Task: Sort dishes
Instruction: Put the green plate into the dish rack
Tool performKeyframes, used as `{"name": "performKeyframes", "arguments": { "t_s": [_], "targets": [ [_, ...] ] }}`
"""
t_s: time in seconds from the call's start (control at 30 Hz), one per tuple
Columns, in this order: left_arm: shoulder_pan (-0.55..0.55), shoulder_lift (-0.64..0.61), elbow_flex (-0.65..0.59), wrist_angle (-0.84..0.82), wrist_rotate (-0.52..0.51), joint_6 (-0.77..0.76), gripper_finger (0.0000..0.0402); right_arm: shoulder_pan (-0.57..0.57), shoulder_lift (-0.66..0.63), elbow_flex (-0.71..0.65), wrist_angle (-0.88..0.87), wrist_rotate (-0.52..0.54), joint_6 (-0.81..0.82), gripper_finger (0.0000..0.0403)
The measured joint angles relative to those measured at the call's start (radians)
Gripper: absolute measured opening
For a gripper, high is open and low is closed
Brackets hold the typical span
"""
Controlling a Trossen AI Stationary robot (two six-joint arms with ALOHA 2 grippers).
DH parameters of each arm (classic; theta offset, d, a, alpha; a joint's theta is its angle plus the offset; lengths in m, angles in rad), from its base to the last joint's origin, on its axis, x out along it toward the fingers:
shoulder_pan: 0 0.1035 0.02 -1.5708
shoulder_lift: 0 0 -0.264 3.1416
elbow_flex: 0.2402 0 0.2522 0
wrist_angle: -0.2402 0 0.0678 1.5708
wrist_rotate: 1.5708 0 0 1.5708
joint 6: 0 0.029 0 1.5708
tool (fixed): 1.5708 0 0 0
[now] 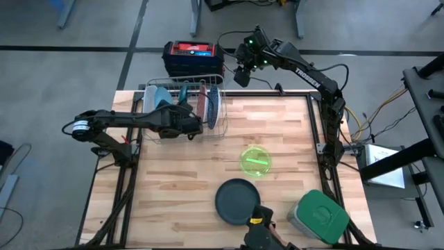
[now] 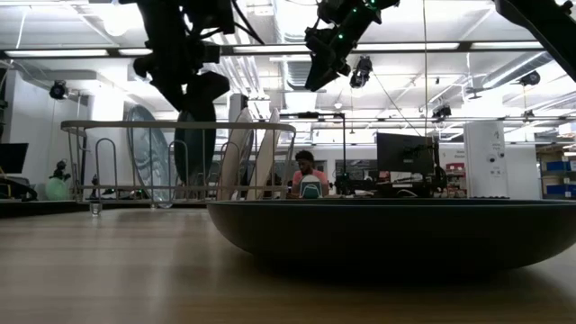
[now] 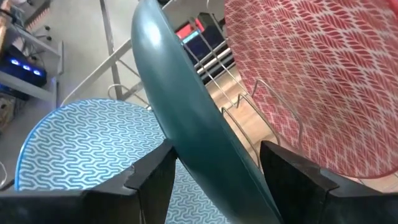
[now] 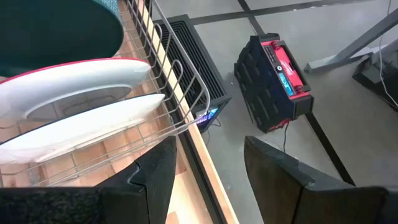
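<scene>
A wire rack (image 1: 184,107) stands at the table's far left with plates on edge in it: a light blue patterned plate (image 3: 87,143), a teal plate (image 3: 180,81), a reddish patterned plate (image 3: 311,68) and white plates (image 4: 74,93). My left gripper (image 3: 216,148) is at the rack's near side (image 1: 194,126), part open around the teal plate. My right gripper (image 1: 241,75) hangs open in the air beyond the table's far edge, with only floor between its fingers (image 4: 208,144). A lime green bowl (image 1: 255,160) and a dark grey-teal plate (image 1: 237,201) rest on the table. My left gripper has the teal plate's rim (image 3: 205,155) between its two fingers, one finger at each face. The fingers come slanting down from the rack's near left side. The plate stands on edge, tilted, between the light blue and the reddish plate; its lower edge is hidden.
A grey container with a green lid (image 1: 319,217) sits at the near right corner. A black and red box (image 1: 193,55) stands on the floor behind the rack. The dark plate (image 2: 387,234) fills the low view's foreground. Bare wood lies between rack and bowl.
</scene>
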Motion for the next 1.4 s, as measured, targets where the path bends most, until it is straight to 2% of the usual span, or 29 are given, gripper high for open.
{"name": "performKeyframes", "arguments": {
  "t_s": [0.2, 0.53, 0.7, 1.1, 1.4],
  "targets": [
    [0.0, 0.001, 0.009, 0.0, 0.01, 0.041, 0.0225, 0.0, 0.0, 0.0, 0.0, 0.0, 0.0, 0.0179],
    [0.002, 0.004, 0.02, -0.003, 0.029, -0.028, 0.0299, 0.0, 0.0, 0.0, 0.0, 0.0, 0.0, 0.0179],
    [0.001, 0.003, 0.04, -0.026, 0.031, -0.029, 0.0319, 0.0, 0.0, 0.0, 0.0, 0.0, 0.0, 0.0179],
    [0.002, 0.003, 0.051, -0.078, 0.049, -0.071, 0.0325, 0.0, 0.0, -0.001, -0.002, 0.0, 0.001, 0.0179],
    [0.001, 0.001, 0.125, -0.144, 0.047, -0.059, 0.0325, 0.0, 0.0, -0.001, -0.007, 0.0, 0.001, 0.0179]
  ]
}}
